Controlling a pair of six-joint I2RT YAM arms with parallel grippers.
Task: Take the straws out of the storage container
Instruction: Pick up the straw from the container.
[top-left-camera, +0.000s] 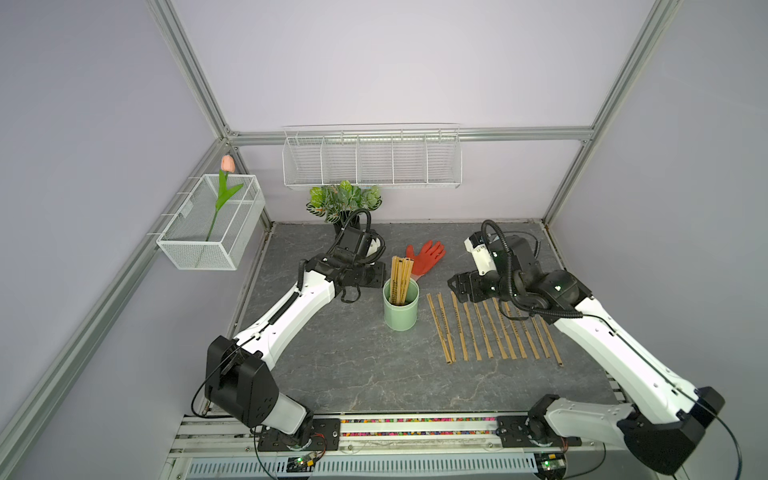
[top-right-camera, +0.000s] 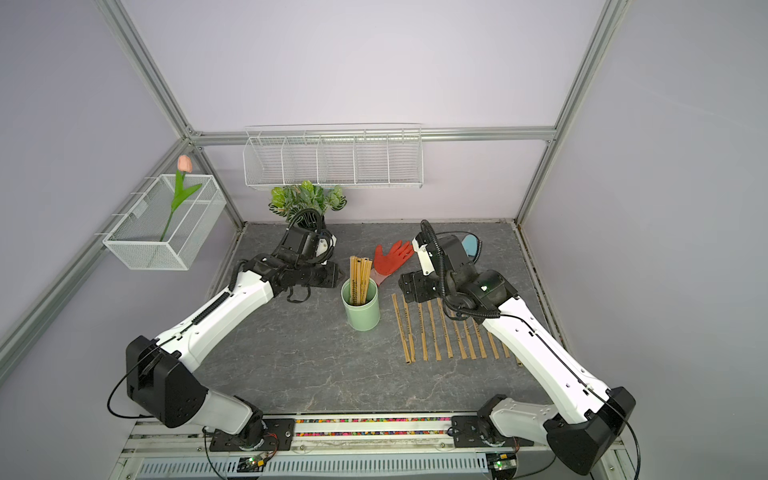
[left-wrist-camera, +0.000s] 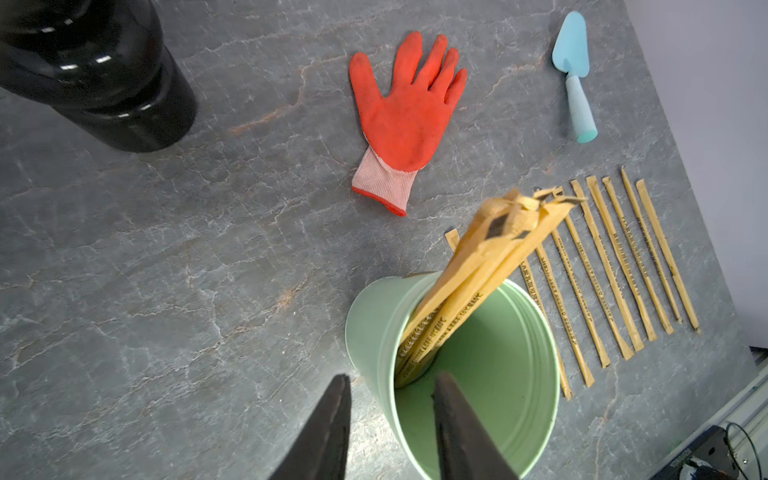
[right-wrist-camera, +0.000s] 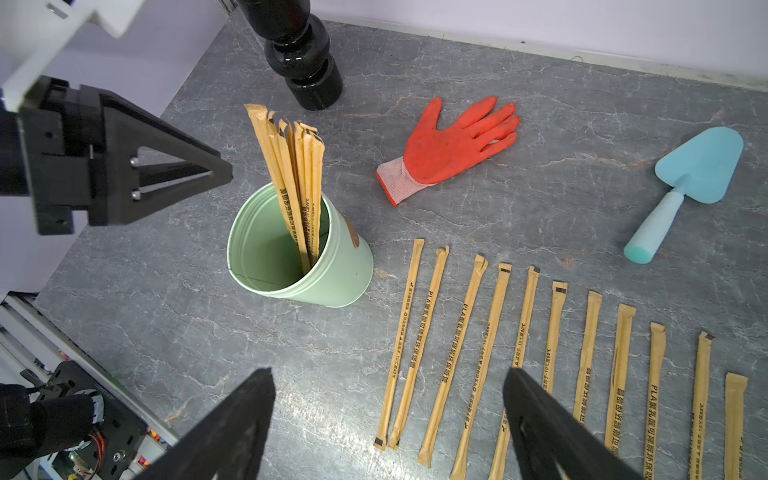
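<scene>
The storage container (top-left-camera: 400, 316), a pale green cup, was seen standing upright on the grey table (top-left-camera: 353, 374) near the middle of the frame in both top views. A bundle of straws (top-left-camera: 400, 277) was stood inside it, leaned against one side of the wall, with the tops well above the rim. To the right of the cup and apart from it, the laid-out straws (top-left-camera: 494, 328) were set flat in a row, side by side and roughly parallel. The left gripper (top-left-camera: 376, 276) was placed just left of the bundle, near the cup's rim. In the left wrist view its fingers (left-wrist-camera: 332, 415) were parted by a modest gap, one over the outside of the cup wall and one over the inside, and nothing was clamped between them. In the right wrist view its tip was shown short of the straws. The right gripper (right-wrist-camera: 387, 371) was spread wide and empty over the upper end of the row. A red glove (top-left-camera: 428, 255) was laid flat just above the cup in the frame. A light blue trowel (right-wrist-camera: 702, 166) lay beyond the glove. A black vase (right-wrist-camera: 303, 62) holding a leafy plant (top-left-camera: 345, 199) was stood at the table's back edge, left of centre. A divided wire basket (top-left-camera: 370, 162) was hung on the back wall. A mesh basket (top-left-camera: 208, 232) with a pink tulip (top-left-camera: 227, 164) was hung at the left.
</scene>
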